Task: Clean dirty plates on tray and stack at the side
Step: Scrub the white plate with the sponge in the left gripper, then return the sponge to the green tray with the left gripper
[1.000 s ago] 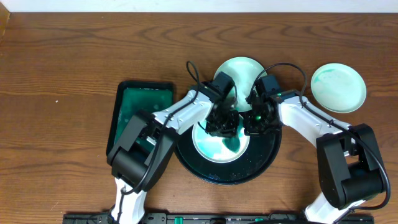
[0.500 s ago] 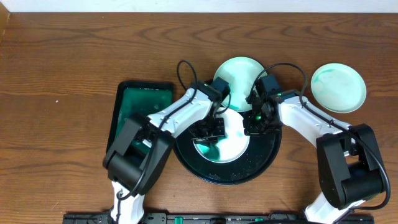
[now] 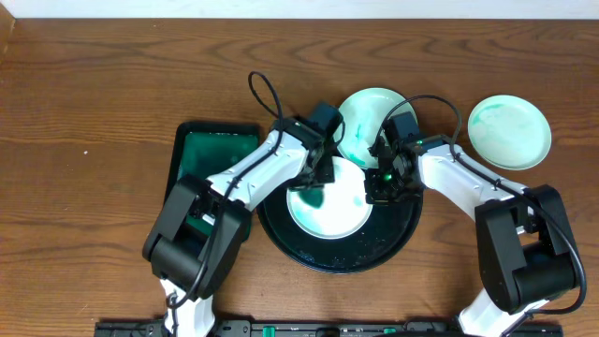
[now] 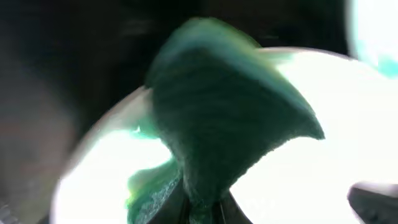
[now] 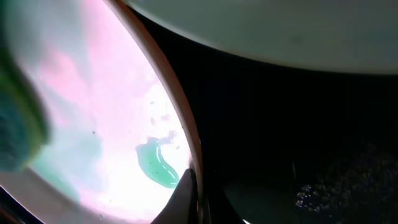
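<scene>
Fingers of our left gripper (image 3: pixel 316 181) clench the soft green sponge (image 4: pixel 217 124); our right gripper (image 3: pixel 377 184) pinches the stiff, likely slippery round white plate (image 3: pixel 342 213) by its right rim.

A tray (image 3: pixel 337 257) is set at the middle of the counter, toward its front edge, and a plate (image 3: pixel 346 213) lies in it. A second plate (image 3: pixel 370 114) is placed just behind, overlapping the tray's rear rim. A third plate (image 3: pixel 508 132) lies well apart, toward the right edge. A bin (image 3: pixel 201 140) is found just left of the tray. A sponge (image 3: pixel 309 197) is held over the plate's left part by the left gripper (image 3: pixel 316 182), and the plate's right rim is gripped by the right gripper (image 3: pixel 379 187).
</scene>
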Available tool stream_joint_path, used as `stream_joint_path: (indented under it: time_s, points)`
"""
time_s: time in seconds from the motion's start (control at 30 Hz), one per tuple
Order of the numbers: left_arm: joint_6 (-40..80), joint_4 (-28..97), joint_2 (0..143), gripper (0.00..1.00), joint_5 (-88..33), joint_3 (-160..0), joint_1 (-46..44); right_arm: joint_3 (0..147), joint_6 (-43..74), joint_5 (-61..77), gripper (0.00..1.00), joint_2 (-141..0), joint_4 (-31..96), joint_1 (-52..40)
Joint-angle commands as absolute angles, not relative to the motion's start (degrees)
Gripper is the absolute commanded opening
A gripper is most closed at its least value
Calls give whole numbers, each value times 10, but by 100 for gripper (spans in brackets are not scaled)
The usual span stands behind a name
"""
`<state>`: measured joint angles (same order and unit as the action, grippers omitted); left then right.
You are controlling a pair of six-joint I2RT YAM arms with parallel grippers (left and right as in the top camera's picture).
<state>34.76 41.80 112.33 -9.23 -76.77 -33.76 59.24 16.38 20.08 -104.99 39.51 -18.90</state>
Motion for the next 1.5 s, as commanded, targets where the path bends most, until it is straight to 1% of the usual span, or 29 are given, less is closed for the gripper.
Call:
stream_joint_path:
  time_s: [0.0,0.1,0.3,0.5,0.57,0.7,0.83,0.9,1.0,1.17,1.2,1.3,1.47]
  points:
    - [328,366,1159,7,-295,-762,-338,589,166,153,1,-1067,393,-189]
    - [326,351,1169,7,-346,-762,-349,589,166,153,1,-1067,394,-189]
    - [326,350,1171,7,-382,-762,-373,589,166,153,1,-1067,394,-189]
    - [331,372,1171,7,-379,-762,-380,589,166,153,1,-1067,394,-189]
    - [342,383,1171,7,-356,-762,-376,589,166,153,1,-1067,394,-189]
    - [374,432,1170,7,-267,-762,-360,589,166,153,1,-1067,394,-189]
    - [405,494,1164,7,-115,-762,-342,589,166,153,1,-1067,394,-189]
    - [406,511,1151,7,-74,-762,-336,589,164,153,1,-1067,394,-189]
    - [406,526,1112,7,-52,-762,-330,589,156,153,1,-1067,394,-189]
    - [390,524,1002,7,-47,-762,-317,589,140,153,1,-1067,392,-189]
    - [383,525,955,7,-34,-762,-303,589,127,153,1,-1067,392,-189]
    - [377,538,885,7,10,-762,-250,589,91,149,1,-1067,387,-189]
    - [339,561,873,7,37,-759,-142,589,87,95,1,-1067,340,-189]
